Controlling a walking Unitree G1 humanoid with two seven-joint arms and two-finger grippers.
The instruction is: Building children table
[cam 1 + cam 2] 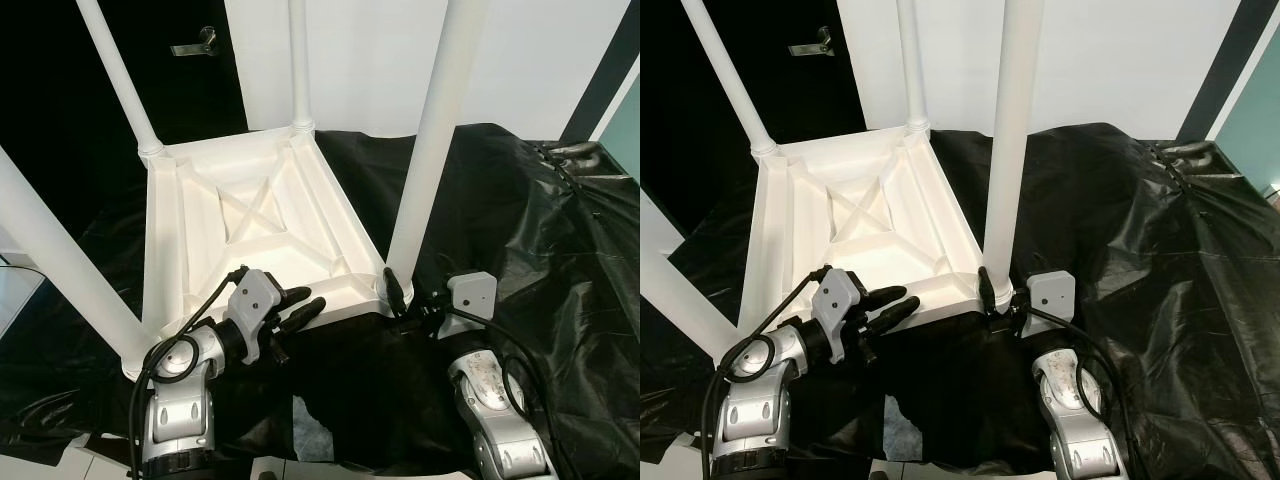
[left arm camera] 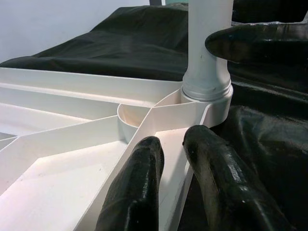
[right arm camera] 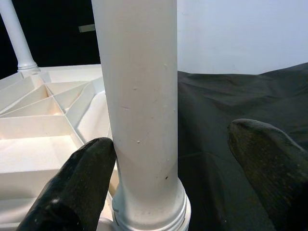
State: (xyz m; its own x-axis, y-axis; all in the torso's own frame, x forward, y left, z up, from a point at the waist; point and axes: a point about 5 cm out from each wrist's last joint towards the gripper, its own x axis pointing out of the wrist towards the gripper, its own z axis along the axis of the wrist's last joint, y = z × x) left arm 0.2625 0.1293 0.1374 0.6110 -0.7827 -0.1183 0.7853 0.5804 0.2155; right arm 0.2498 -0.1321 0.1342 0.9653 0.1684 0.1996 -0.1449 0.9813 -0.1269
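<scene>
L gripper, fingers slightly apart, rests on upturned table edge w/ forearm bent inward; R gripper, fingers spread, straddles near leg base.

Table top: I see white plastic, smooth, ribbed underside.
Table leg: I note white plastic, matt, faintly scuffed.
Sheet: I see black plastic film, glossy, crinkled.
Fingers: I read black, matt, slightly grainy.
</scene>
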